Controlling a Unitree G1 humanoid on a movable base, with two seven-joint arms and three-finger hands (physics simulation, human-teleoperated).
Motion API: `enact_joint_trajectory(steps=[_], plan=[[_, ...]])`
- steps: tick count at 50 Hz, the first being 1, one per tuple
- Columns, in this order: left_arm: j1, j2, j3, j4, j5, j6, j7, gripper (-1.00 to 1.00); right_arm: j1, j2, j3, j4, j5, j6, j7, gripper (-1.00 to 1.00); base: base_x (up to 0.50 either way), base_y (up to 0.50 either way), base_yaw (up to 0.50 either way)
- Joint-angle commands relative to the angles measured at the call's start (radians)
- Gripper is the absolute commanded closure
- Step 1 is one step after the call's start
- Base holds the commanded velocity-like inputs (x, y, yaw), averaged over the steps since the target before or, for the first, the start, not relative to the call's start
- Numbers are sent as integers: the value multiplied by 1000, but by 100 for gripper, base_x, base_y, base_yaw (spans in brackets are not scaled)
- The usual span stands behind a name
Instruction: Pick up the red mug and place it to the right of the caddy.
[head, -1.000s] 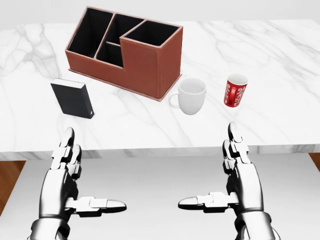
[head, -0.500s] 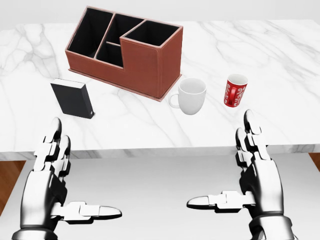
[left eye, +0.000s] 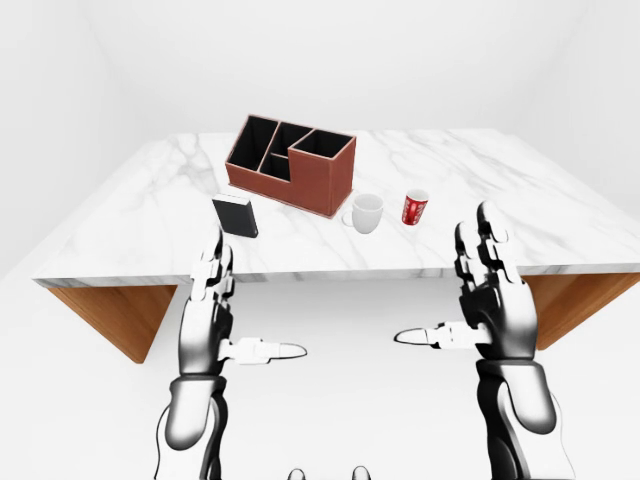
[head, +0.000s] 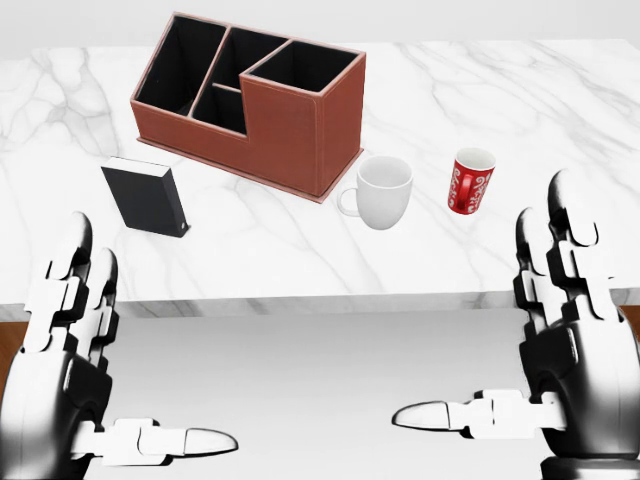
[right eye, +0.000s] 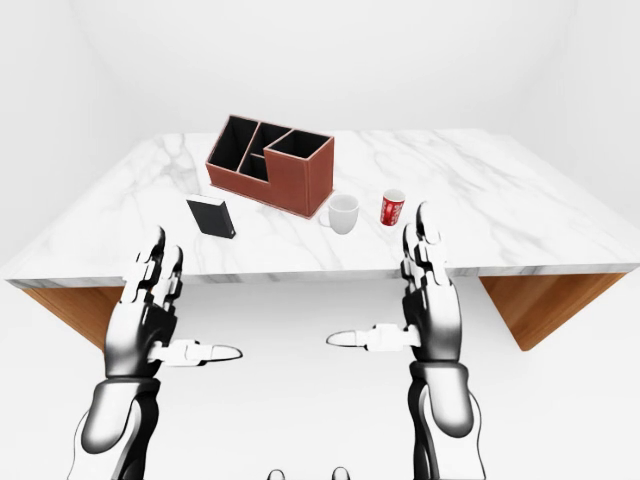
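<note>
The red mug (head: 471, 181) with a white pattern stands upright on the marble table (head: 520, 110), right of a white mug (head: 382, 192). The brown caddy (head: 250, 100) with black compartments stands left of both mugs. My right hand (head: 530, 350) is open and empty at the bottom right of the head view, its fingers reaching up past the table's near edge, right of the red mug. My left hand (head: 85, 370) is open and empty at the bottom left.
A black box (head: 146, 197) stands on the table below the caddy's left end. The table's near edge (head: 320, 303) runs across the head view below the objects. Wooden table sides (left eye: 115, 315) show in the left-eye view.
Both hands have moved outward in the head view, the left toward the left edge and the right toward the right edge. The objects on the table have not moved.
</note>
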Motion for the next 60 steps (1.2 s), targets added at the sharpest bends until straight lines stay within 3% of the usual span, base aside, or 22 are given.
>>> enact_joint_trajectory(steps=[1, 29, 33, 60], plan=[[21, -1, -5, -56, 3, 0, -1, -100, 39, 9, 2, -150, -2, 0, 7, -100, 0, 0, 0], [25, -1, -6, -58, 2, 0, -2, -100, 22, 11, 6, -101, -20, 0, -22, -100, 0, 0, 0], [23, -1, 0, -59, -3, 0, -3, -100, 17, 21, -16, -115, 30, 0, -22, -100, 0, 0, 0], [26, -3, 6, -71, -5, 0, -6, -100, 22, 13, -16, -109, 33, 0, -21, -100, 39, 0, 0]])
